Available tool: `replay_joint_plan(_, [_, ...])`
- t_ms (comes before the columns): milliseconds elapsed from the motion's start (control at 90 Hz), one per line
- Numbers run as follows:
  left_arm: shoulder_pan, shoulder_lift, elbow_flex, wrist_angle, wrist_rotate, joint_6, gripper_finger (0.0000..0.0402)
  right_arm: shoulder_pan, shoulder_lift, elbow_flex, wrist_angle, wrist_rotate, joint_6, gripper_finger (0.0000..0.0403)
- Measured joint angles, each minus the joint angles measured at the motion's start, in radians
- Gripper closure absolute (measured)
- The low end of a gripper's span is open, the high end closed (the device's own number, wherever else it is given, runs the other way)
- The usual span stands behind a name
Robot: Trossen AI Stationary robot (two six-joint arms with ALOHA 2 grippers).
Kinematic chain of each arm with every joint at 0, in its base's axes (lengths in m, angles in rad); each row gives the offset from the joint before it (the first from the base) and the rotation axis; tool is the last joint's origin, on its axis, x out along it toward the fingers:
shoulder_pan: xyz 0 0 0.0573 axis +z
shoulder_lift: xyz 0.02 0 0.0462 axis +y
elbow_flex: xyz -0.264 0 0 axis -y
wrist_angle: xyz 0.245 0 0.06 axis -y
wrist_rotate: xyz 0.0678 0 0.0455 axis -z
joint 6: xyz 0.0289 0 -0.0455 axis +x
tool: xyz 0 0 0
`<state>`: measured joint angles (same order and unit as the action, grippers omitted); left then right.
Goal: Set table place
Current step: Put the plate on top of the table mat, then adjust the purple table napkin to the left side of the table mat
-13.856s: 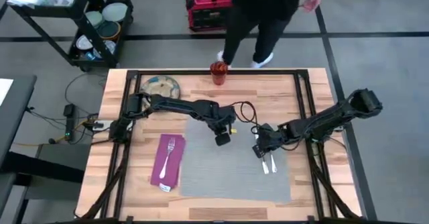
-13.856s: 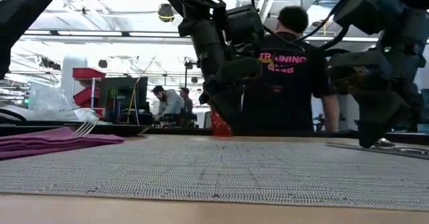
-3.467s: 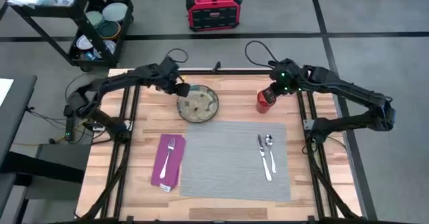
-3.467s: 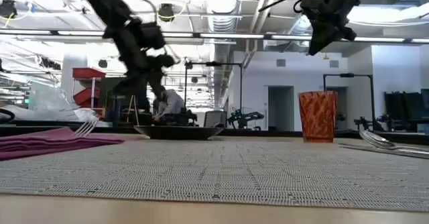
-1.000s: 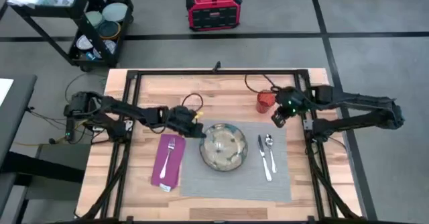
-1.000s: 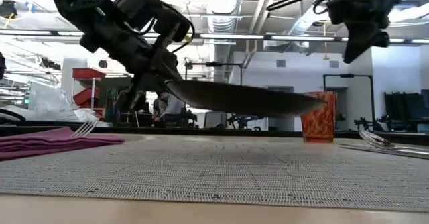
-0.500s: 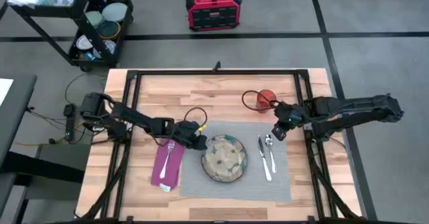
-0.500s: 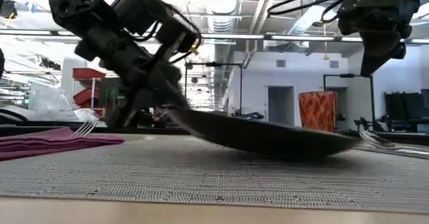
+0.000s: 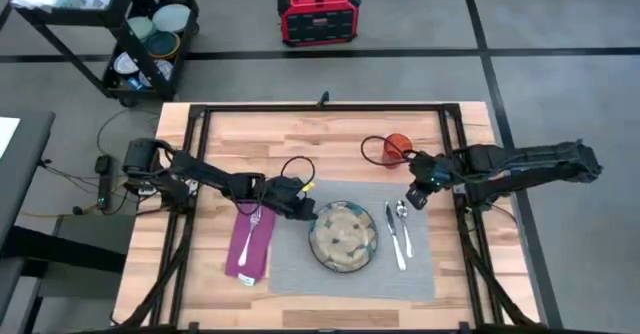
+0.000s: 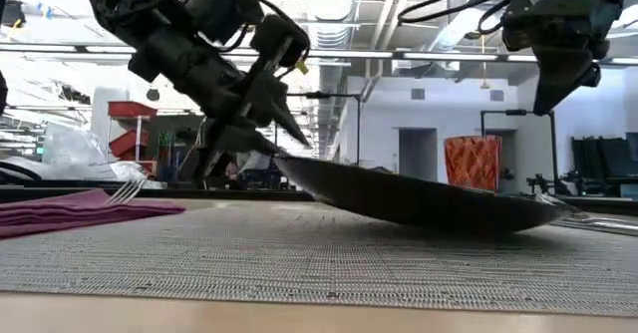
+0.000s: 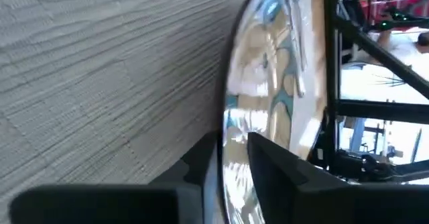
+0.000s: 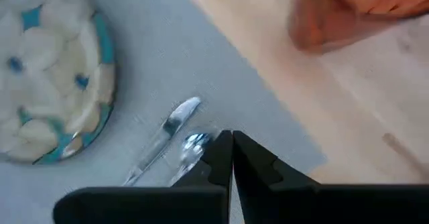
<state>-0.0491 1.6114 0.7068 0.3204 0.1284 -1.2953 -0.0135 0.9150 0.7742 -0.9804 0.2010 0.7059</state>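
The plate-setting step is judged to be in hand: on the grey woven mat (image 9: 350, 236), the speckled plate (image 9: 343, 236) is tilted, its right edge down and its left rim pinched by the left gripper (image 9: 304, 211). Release and lowering flat are called for next. The right gripper (image 9: 415, 196), fingers closed on nothing, is held above the mat's corner near the orange-red cup (image 9: 397, 147).

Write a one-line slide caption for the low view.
Left gripper lowers the tilted plate onto the mat.

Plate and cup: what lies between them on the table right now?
In the high view, only bare mat and table lie between plate and cup; the knife and spoon lie to the right of the plate, with the right end effector above them.
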Motion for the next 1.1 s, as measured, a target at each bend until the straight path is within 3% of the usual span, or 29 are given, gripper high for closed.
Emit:
replay_joint_plan(111, [0.001, -0.067, 0.001, -0.062, 0.000, 0.030, 0.0311, -0.100, 0.004, 0.000, 0.042, 0.025, -0.070, 0.0403])
replay_joint_plan(211, [-0.001, -0.151, 0.001, -0.192, -0.012, 0.046, 0.0310, -0.211, 0.014, 0.000, 0.085, -0.023, -0.150, 0.0403])
replay_joint_plan(367, [-0.039, -0.324, 0.001, -0.575, -0.082, 0.018, 0.0313, -0.333, 0.023, 0.001, 0.120, -0.110, -0.223, 0.0403])
replay_joint_plan(467, [-0.097, -0.412, 0.000, -0.845, -0.100, -0.072, 0.0315, -0.363, 0.019, 0.001, 0.129, -0.141, -0.236, 0.0403])
replay_joint_plan(556, [-0.175, -0.449, 0.000, -0.981, -0.102, -0.164, 0.0315, -0.366, 0.014, 0.001, 0.128, -0.153, -0.237, 0.0403])
replay_joint_plan(878, [-0.470, -0.372, -0.001, -1.022, -0.133, -0.484, 0.0315, -0.354, 0.013, 0.002, 0.121, -0.154, -0.237, 0.0403])
replay_joint_plan(1100, [-0.534, -0.187, -0.001, -0.902, -0.134, -0.521, 0.0315, -0.354, 0.013, 0.002, 0.121, -0.154, -0.237, 0.0403])
